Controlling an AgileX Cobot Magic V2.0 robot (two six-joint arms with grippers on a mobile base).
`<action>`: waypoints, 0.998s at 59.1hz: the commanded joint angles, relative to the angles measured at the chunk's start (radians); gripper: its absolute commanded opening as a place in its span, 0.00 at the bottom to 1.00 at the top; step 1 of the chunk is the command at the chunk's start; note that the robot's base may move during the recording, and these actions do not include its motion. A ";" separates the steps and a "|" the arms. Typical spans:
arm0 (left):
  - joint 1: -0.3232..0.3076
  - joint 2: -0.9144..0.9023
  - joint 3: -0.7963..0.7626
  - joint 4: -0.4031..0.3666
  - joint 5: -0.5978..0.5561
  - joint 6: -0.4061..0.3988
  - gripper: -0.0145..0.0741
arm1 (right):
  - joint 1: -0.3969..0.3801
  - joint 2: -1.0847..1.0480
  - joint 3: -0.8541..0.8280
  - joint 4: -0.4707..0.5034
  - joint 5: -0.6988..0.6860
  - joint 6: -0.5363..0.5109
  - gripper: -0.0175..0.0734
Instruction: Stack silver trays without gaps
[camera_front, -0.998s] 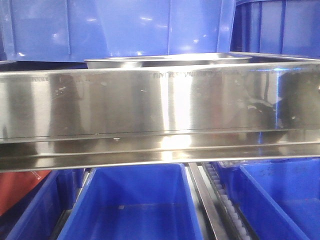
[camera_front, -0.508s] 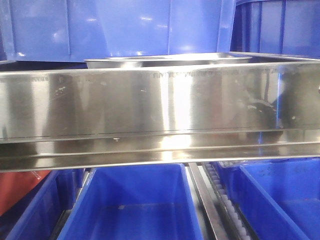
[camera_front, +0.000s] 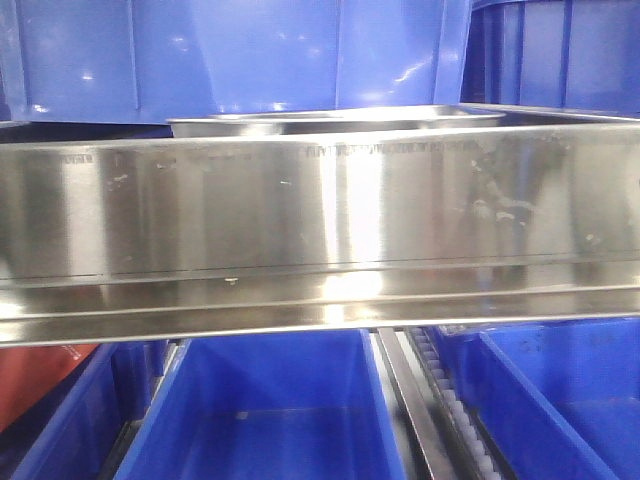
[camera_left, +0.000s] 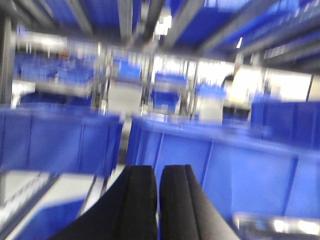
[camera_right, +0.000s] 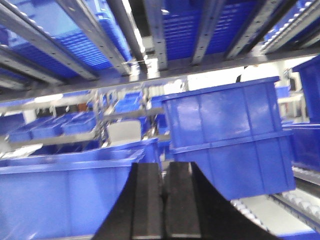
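Note:
In the front view a silver tray (camera_front: 335, 121) shows edge-on as a thin shiny sliver just above the broad steel shelf rail (camera_front: 320, 210). A blurred bit of shiny metal (camera_left: 275, 225) sits at the bottom right of the left wrist view; I cannot tell whether it is a tray. My left gripper (camera_left: 158, 172) is shut and empty, pointing at blue bins; this view is blurred. My right gripper (camera_right: 163, 167) is shut and empty, raised before blue bins. No tray shows in the right wrist view. Neither gripper shows in the front view.
Deep blue bins (camera_front: 270, 50) stand behind the tray, and more blue bins (camera_front: 265, 410) sit on the lower shelf with a roller track (camera_front: 455, 415) between them. Stacked blue bins (camera_right: 225, 140) and overhead shelf rails (camera_right: 155, 30) surround the right gripper. An orange-red thing (camera_front: 40, 380) is at lower left.
The tray and rail stay put in the front view. Only reflections on the rail shift slightly.

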 joint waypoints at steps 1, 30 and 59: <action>-0.007 0.079 -0.092 -0.007 0.128 0.044 0.18 | 0.001 0.031 -0.116 -0.007 0.190 0.000 0.10; -0.007 0.762 -0.589 -0.128 0.595 0.119 0.17 | 0.001 0.683 -0.710 0.010 0.875 -0.002 0.10; -0.539 1.279 -0.972 0.093 0.609 -0.098 0.14 | 0.194 1.196 -0.892 0.133 0.852 -0.086 0.10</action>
